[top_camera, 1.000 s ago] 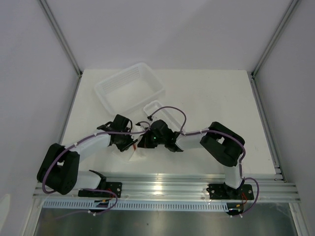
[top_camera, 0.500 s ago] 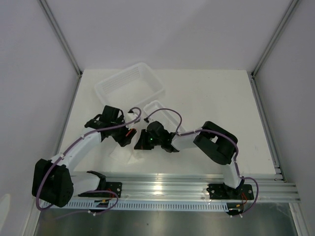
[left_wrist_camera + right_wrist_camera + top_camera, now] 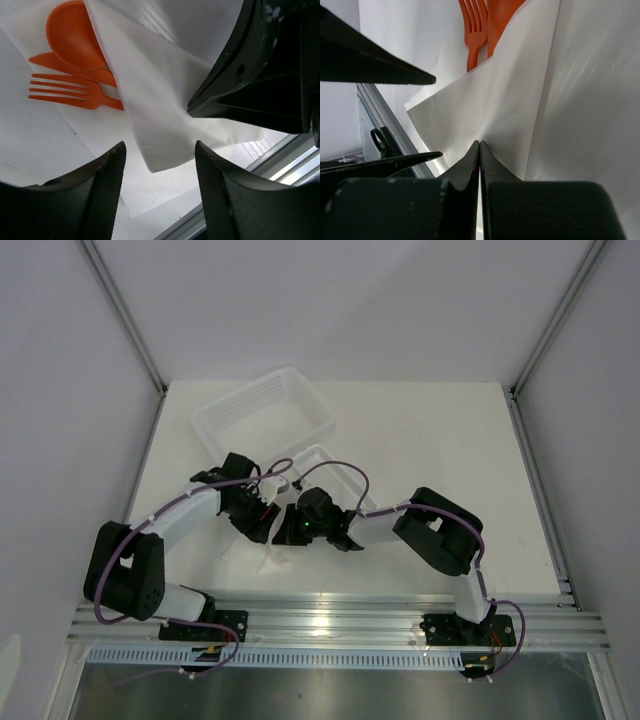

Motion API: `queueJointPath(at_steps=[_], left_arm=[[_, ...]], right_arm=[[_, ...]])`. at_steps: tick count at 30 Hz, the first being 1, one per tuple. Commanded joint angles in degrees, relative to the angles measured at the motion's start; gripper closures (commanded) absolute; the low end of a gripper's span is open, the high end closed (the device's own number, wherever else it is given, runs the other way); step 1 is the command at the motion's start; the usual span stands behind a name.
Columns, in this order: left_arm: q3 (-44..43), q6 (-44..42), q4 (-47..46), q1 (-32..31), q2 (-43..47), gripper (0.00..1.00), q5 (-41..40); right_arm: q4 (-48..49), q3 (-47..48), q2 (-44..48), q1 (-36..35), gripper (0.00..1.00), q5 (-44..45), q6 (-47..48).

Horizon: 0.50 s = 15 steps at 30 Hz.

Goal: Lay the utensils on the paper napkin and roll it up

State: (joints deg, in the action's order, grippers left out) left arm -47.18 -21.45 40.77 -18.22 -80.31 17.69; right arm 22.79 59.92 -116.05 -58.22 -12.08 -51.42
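On the white table (image 3: 430, 440) the napkin (image 3: 165, 100) lies folded over the utensils (image 3: 75, 65). The right gripper (image 3: 480, 147), pressed together, pushes down on the fold, likely holding it shut. The left gripper (image 3: 159, 195) hovers spread, ready to roll.

utensils (image 3: 75, 67): bright orange | paper napkin (image 3: 160, 100): plain white | basket (image 3: 243, 393): translucent white

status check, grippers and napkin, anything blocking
Left gripper open above the paper napkin. Right gripper shut, pressing down on a fold of it. Utensils partly under the flap, heads showing. Nothing seen blocking.
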Motion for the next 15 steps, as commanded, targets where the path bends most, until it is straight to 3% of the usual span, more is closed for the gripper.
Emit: queueJointPath(at_steps=[1, 8, 15], left_arm=[[-1.1, 0.7, 2.2, 0.5, 0.6, 0.41, 0.2], [-1.2, 1.1, 1.2, 0.5, -2.6, 0.57, 0.2], [-0.5, 0.4, 1.8, 0.5, -3.3, 0.62, -0.5]], right_arm=[[-3.1, 0.6, 0.8, -0.5, 1.0, 2.3, 0.6], [-3.4, 1.3, 0.9, -0.4, 1.0, 2.8, 0.9], [-3.7, 1.2, 1.2, -0.3, 1.0, 3.1, 0.9]])
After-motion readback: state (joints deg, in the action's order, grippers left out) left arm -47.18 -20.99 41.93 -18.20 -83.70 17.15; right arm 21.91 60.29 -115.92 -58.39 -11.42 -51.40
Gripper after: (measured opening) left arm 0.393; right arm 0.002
